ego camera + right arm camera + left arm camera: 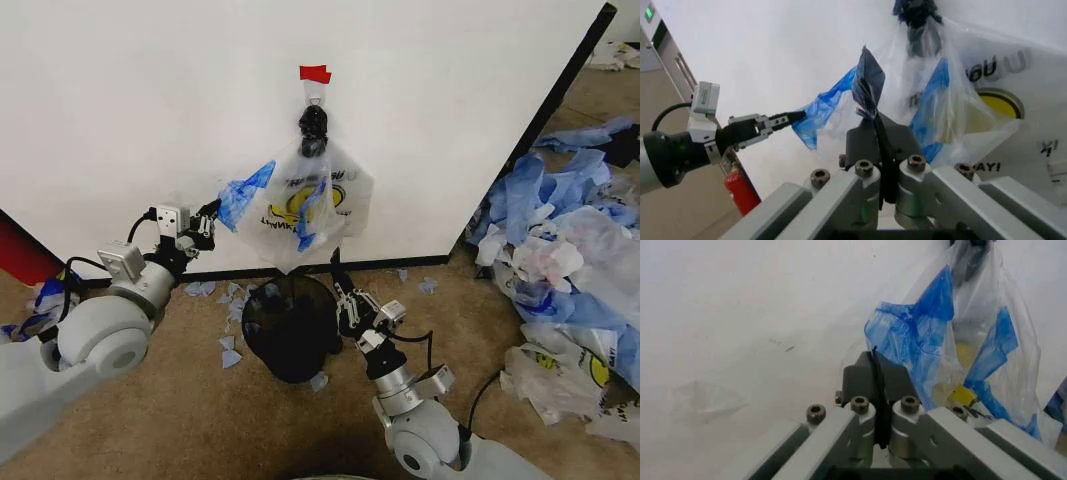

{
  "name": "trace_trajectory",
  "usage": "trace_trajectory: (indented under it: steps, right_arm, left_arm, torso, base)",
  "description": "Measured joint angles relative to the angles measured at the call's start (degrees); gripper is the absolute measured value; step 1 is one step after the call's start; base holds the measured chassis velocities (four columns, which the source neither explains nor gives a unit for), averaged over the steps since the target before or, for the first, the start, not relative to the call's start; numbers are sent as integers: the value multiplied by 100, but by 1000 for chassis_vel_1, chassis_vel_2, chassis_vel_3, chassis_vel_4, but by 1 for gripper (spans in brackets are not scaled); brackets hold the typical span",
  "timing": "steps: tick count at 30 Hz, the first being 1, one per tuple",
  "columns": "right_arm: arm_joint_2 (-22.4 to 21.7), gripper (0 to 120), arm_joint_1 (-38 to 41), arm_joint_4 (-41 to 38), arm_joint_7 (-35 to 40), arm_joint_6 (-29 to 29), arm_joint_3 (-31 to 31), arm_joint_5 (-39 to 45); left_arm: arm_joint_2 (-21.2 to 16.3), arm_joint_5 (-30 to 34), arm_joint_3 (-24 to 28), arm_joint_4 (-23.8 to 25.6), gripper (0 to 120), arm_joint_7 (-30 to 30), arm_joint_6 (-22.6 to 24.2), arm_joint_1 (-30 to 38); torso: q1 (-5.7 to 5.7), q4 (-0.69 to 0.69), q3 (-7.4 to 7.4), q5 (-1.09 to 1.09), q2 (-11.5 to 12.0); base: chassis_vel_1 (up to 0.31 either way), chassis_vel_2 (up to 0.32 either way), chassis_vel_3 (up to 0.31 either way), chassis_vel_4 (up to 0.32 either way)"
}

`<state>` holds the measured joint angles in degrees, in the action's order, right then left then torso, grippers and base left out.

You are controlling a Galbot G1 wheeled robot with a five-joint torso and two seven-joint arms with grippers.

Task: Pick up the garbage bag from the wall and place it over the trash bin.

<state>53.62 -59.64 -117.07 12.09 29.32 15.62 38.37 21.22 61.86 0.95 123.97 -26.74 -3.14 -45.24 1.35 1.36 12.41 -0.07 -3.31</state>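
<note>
The bag [305,200] hung from the wall [120,100] hook above the bin [290,325]. The left gripper [212,213], fingers pressed together, pinched its blue edge to spread it; the right gripper [343,295] pinched a bag scrap below.

The garbage bag [305,205], translucent white with a yellow smiley and blue patches, hangs knotted from a hook on the white wall [150,100], directly above the black mesh trash bin [290,325]

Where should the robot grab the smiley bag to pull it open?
Probably the loose side edges. The garbage bag hangs by its knotted top from a hook, so its sides pull free. The left gripper already pinches a blue flap, coming from the robot's left; the right gripper could take the lower edge from below.
</note>
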Motion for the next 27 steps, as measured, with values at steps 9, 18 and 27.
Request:
trace_trajectory:
  steps: [9, 18, 27]
  right_arm:
    - [-306, 30, 360, -18, 854, -1006, 122, -548]
    - [-787, 62, 1486, -35, 1469, -1696, 887, -711]
    - [-762, 91, 3054, 83, 2135, -2660, 2047, -602]
  left_arm:
    - [161, -83, 185, -77, 0, 34, -3, 109]
    - [283, -148, 255, -173, 0, 55, -9, 147]
    - [376, -198, 265, -227, 0, 58, -20, 138]
  torso:
    - [0, 0, 1, 0, 0]
    - [0, 0, 1, -1, 0]
    - [0, 0, 1, 0, 0]
  base:
    - [0, 0, 0, 0]
    - [0, 0, 0, 0]
    - [0, 0, 0, 0]
